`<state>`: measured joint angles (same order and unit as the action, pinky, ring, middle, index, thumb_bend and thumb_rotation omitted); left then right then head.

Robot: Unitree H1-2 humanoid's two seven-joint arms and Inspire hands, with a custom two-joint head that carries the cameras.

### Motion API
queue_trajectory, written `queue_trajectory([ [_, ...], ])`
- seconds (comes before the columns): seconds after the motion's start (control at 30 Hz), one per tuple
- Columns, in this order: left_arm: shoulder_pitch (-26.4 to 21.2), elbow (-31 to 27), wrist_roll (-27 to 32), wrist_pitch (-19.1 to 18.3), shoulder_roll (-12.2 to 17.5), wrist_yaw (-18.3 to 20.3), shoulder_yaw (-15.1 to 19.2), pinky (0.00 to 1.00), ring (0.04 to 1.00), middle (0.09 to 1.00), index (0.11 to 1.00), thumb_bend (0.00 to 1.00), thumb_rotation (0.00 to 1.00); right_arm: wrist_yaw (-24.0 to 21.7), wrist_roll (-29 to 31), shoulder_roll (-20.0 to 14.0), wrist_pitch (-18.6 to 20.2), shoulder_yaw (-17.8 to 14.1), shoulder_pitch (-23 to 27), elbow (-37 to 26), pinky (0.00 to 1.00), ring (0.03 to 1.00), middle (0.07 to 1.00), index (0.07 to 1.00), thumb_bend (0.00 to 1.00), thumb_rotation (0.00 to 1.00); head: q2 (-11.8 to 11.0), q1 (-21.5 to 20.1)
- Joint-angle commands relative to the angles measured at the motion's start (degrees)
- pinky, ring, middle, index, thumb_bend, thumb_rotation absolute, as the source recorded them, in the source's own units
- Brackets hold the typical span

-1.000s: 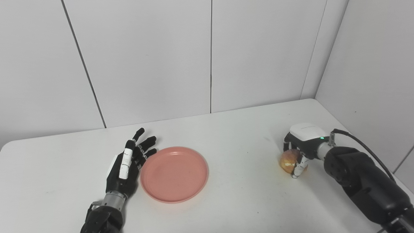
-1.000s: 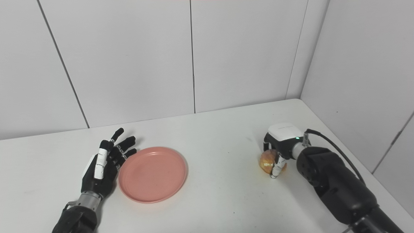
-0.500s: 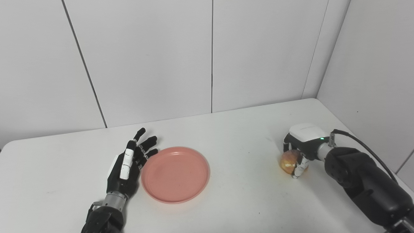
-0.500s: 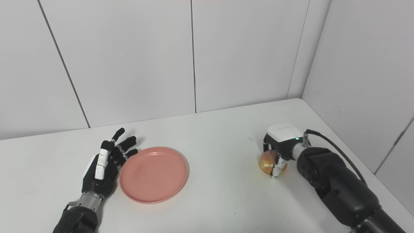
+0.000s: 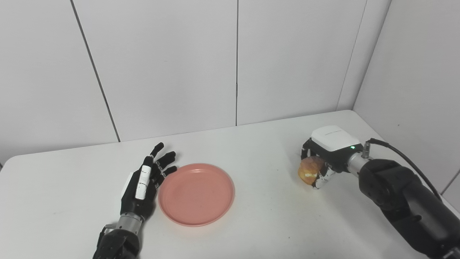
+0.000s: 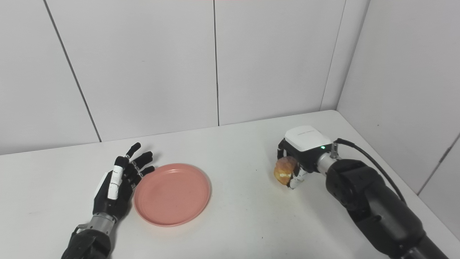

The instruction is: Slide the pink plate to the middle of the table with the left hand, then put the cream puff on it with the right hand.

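The pink plate (image 5: pixel 196 194) lies flat on the white table (image 5: pixel 258 223), a little left of the middle. My left hand (image 5: pixel 143 183) rests open against the plate's left rim, fingers spread and pointing away from me. On the right, my right hand (image 5: pixel 329 151) is shut on the golden cream puff (image 5: pixel 309 169), which hangs just above the tabletop, well to the right of the plate. The same puff (image 6: pixel 284 170) shows in the right eye view, partly covered by the fingers (image 6: pixel 297 180).
White wall panels close off the back and the right side of the table. The table's right edge runs close beside my right forearm (image 5: pixel 406 201). A black cable (image 5: pixel 406 162) loops from the right wrist.
My right hand has lifted the cream puff off the table and carried it left toward the plate. The left hand and plate have stayed put; the camera shifted slightly.
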<state>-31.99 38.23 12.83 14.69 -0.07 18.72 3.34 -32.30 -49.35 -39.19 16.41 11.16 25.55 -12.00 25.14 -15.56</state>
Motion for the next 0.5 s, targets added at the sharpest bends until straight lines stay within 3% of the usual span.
queue_trajectory([
  [0.0, 5.9, 3.0, 0.0, 0.1, -2.5, -0.1, -1.0, 0.80, 0.857, 0.793, 0.892, 0.86, 0.84, 1.8, 0.7, -0.2, -1.1, -1.4, 1.3, -2.9, 0.25, 0.382, 0.460, 0.527, 0.52, 0.00, 0.1, 0.5],
  [0.17, 5.9, 2.6, -0.8, -0.5, -3.5, -1.4, -1.0, 0.78, 0.847, 0.778, 0.884, 0.89, 0.82, 0.1, -0.8, 0.7, -1.4, -0.2, 2.4, -5.6, 0.31, 0.403, 0.480, 0.522, 0.52, 0.00, 0.4, 3.5],
  [0.37, 6.0, 2.6, -1.4, -0.4, -4.3, -2.5, -1.3, 0.77, 0.838, 0.773, 0.875, 0.89, 0.81, -0.4, 0.0, 1.0, -2.4, 0.2, 3.4, -7.0, 0.32, 0.398, 0.474, 0.529, 0.52, 0.00, 0.5, 5.4],
  [0.4, 6.0, 2.6, -1.8, -0.3, -4.6, -2.8, -1.5, 0.77, 0.838, 0.773, 0.875, 0.89, 0.81, -0.2, 0.5, 1.3, -3.1, 0.5, 4.1, -6.9, 0.32, 0.398, 0.474, 0.530, 0.52, 0.00, 0.8, 8.0],
  [0.47, 6.1, 2.5, -2.2, -0.2, -5.0, -3.2, -1.8, 0.77, 0.830, 0.767, 0.880, 0.90, 0.81, 0.0, 1.2, 1.8, -4.3, 1.0, 5.1, -6.6, 0.29, 0.395, 0.471, 0.524, 0.52, 0.00, 0.9, 8.9],
])
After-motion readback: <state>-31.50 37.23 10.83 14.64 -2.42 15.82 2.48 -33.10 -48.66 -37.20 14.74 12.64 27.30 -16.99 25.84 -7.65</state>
